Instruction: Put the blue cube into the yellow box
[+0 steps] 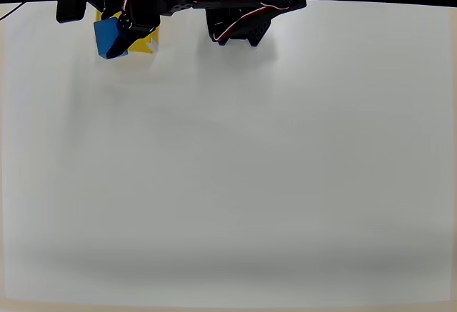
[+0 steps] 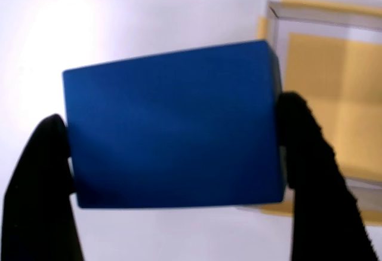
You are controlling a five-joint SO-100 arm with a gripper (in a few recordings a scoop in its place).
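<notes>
I am steering one black arm over a plain white table [image 1: 228, 169]. In the wrist view, the gripper [image 2: 173, 135] has its two black fingers [image 2: 310, 153] pressed against the left and right ends of the cube [image 2: 173, 129], so the jaws are closed on it at about the cube's own length. The cube is lifted off the table and tilts slightly, its right end higher.

In the overhead view the cube [image 1: 108, 37] sits at the far left of the table, under the arm, with the box [image 1: 146, 43] just beside it on the right, mostly hidden by the arm. In the wrist view the box [image 2: 334, 94] lies beyond the cube's right end, its yellow floor open.

I judge the cube to be light, stiff and solid, with smooth matte faces that could slip if squeezed loosely. Gripping flat opposite faces near the middle, as now, looks sound. The cube is not yet over the box.
</notes>
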